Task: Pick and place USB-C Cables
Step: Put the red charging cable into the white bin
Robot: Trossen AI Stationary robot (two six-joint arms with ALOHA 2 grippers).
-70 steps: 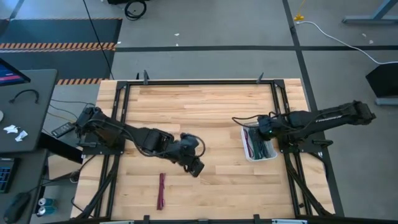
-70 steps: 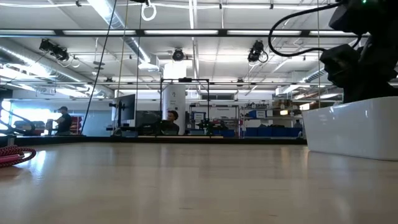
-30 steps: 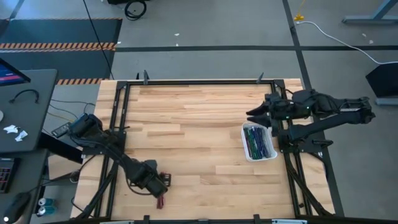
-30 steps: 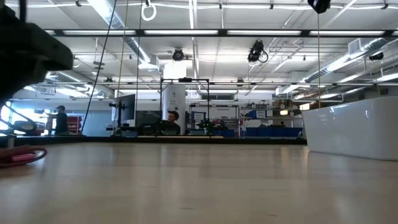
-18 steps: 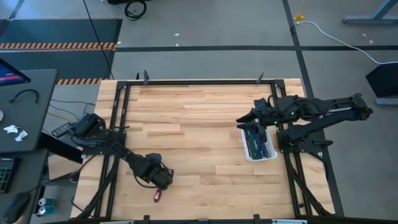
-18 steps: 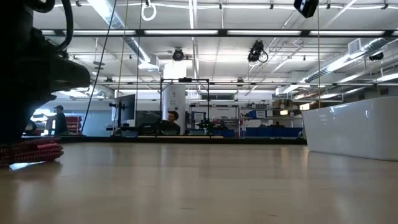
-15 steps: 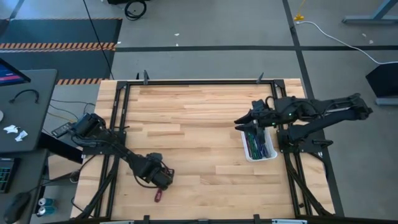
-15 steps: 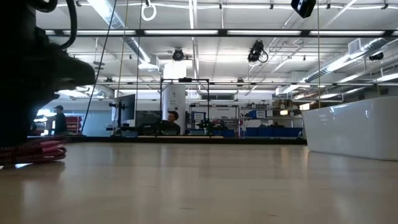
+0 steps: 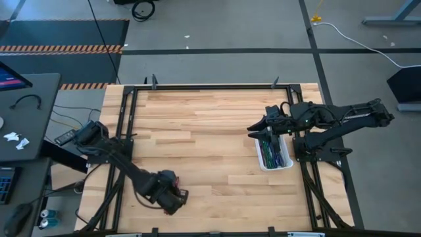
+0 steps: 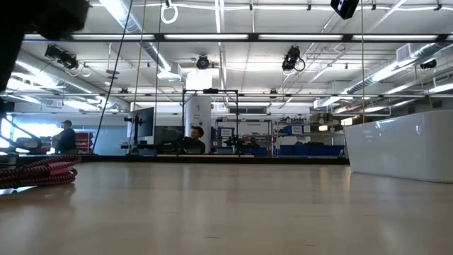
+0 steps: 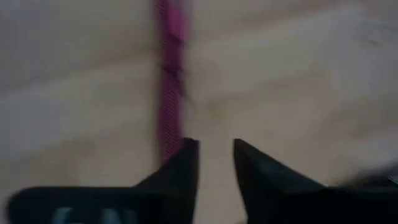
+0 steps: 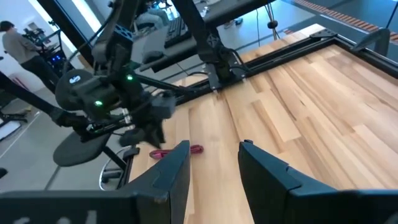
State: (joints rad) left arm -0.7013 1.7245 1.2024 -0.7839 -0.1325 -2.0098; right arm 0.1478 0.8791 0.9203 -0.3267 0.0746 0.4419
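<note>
Where butcher-block table (image 9: 210, 131) spans, workshop ceiling lights (image 10: 212, 37), white bin (image 10: 400, 145).

wood, plastic, braid and dark metal

the table (image 9: 210, 125) is pale butcher-block wood in long glued strips, smooth with a soft satin sheen in the low view. its frame (image 9: 204, 86) looks like matt black metal. the bin (image 10: 400, 145) looks like white plastic, smooth and slightly glossy. the magenta cable (image 10: 39, 172) has a rough, woven-looking braid, dull rather than shiny. the left gripper (image 11: 214, 163) has matt black fingers, as does the right gripper (image 12: 211, 165).
</note>
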